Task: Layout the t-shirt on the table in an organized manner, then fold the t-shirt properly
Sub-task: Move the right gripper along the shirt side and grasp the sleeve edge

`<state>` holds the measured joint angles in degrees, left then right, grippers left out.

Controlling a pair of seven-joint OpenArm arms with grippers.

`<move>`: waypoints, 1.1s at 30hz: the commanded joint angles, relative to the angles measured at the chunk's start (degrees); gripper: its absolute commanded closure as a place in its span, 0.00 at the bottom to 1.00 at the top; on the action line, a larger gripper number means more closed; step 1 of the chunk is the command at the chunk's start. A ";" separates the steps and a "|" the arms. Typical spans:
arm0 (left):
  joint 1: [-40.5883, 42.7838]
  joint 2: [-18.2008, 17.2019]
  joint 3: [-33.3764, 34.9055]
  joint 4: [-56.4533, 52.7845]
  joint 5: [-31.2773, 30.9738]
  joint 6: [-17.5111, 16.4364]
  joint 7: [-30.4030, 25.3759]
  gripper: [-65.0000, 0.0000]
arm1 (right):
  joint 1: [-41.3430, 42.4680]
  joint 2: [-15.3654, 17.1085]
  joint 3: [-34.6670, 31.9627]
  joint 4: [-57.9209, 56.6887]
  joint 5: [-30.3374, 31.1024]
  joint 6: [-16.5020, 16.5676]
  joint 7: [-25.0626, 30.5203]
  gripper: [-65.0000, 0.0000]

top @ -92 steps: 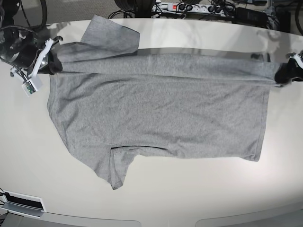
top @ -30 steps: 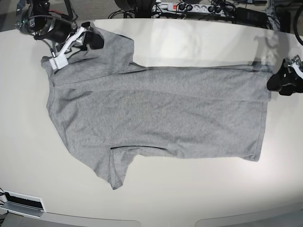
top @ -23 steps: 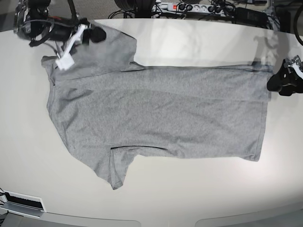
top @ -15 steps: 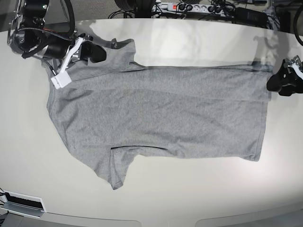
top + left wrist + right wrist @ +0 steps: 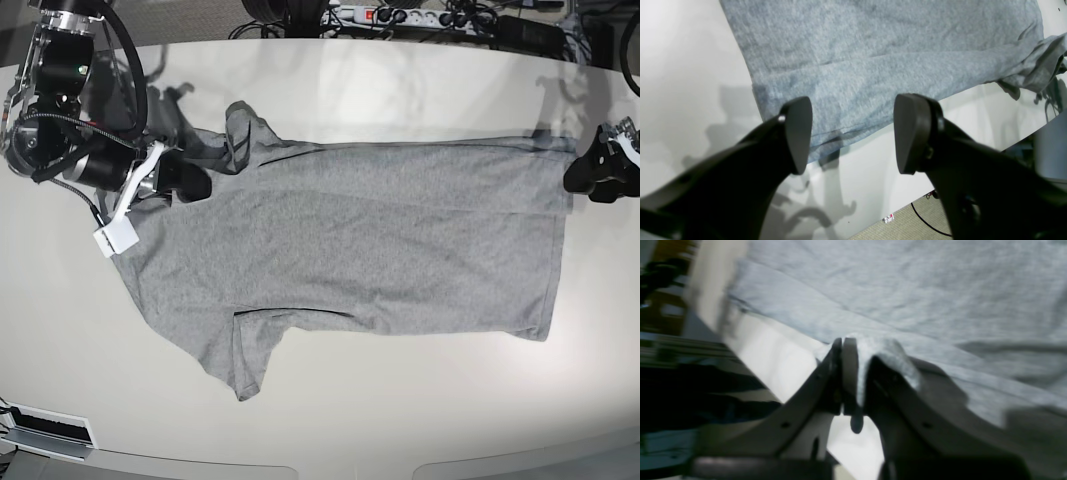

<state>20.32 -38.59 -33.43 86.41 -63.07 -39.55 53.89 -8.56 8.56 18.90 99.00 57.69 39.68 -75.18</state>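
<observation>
1. The grey t-shirt (image 5: 350, 240) lies spread across the middle of the off-white bench (image 5: 400, 420) in the base view, plain side up, hem toward the right of the frame and shoulders toward the left.
2. One short sleeve (image 5: 250, 355) lies flat, pointing to the lower left of the frame; the other sleeve (image 5: 235, 135), at the upper left, is bunched and folded over on itself.
3. The right hand (image 5: 185, 180) sits at the upper left of the base view, on the shoulder part of the shirt beside the bunched sleeve.
4. In the right wrist view the right hand (image 5: 853, 350) has its fingers pressed together on a raised pinch of grey cloth, which drapes over the right-side finger; the picture is blurred.
5. A white tag (image 5: 115, 238) hangs below the right arm at the left of the base view.
6. The left hand (image 5: 600, 175) is at the right edge of the base view, just beside the upper hem corner of the shirt.
7. In the left wrist view the left hand (image 5: 851, 133) stands spread wide, holding nothing, with the hem corner of the t-shirt (image 5: 873, 66) between and above its black fingers (image 5: 798, 133).
8. A power strip (image 5: 400, 15) and cables lie on the floor beyond the bench at the top of the base view.
</observation>
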 commanded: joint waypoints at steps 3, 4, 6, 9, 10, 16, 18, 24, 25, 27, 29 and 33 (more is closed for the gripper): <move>-0.33 -1.42 -0.70 0.68 -1.60 -0.45 -0.92 0.39 | 3.74 0.85 -0.79 0.94 -4.15 0.32 6.47 1.00; -0.33 -1.46 -0.70 0.68 -1.55 -0.45 -0.92 0.39 | 4.90 1.01 -1.66 0.70 -7.23 0.32 8.61 1.00; -0.33 -1.62 -0.70 0.68 -1.53 -0.45 -0.92 0.39 | 7.74 1.01 -3.85 -0.66 -13.92 0.32 12.46 1.00; -0.39 -1.97 -0.70 0.68 -1.55 -0.45 -0.96 0.39 | 12.02 0.96 -7.32 -3.78 -20.70 -2.29 15.37 0.99; -0.35 -2.14 -0.70 0.68 -1.55 -0.45 -0.96 0.39 | 13.09 0.98 -8.09 -4.52 -22.01 -3.23 15.91 0.86; -0.35 -2.71 -0.70 0.68 -1.53 -0.45 -0.94 0.39 | 17.46 1.33 -8.72 -4.98 -26.67 -6.49 15.39 0.32; -0.35 -2.69 -0.70 0.68 -1.51 -0.45 -0.94 0.39 | 18.14 2.03 -8.72 -4.98 -26.10 -7.02 13.79 0.32; -0.33 -4.11 -0.70 0.85 -1.79 -0.45 0.42 0.39 | 18.56 5.62 -8.72 -4.98 -13.57 -3.98 2.73 0.34; -0.35 -4.66 -0.59 1.07 -2.25 -0.45 1.42 0.39 | 18.58 6.36 -8.72 -4.98 -9.77 -3.10 0.20 0.37; -0.33 -6.03 0.20 2.43 -2.10 -0.45 2.56 0.39 | 18.58 7.67 -8.72 -4.98 -1.95 -1.38 -4.82 0.43; -0.35 -7.58 1.79 4.28 -0.59 -0.45 2.71 0.39 | 18.56 8.66 -8.72 -4.96 6.64 0.07 -4.82 0.49; -0.33 -10.08 7.23 9.14 6.03 -0.45 1.70 0.39 | 16.81 8.96 -8.72 -3.06 18.56 0.32 -4.82 0.50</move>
<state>20.29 -47.24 -25.56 94.87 -56.23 -39.57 56.62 7.68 16.78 9.89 94.98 74.94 39.72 -80.62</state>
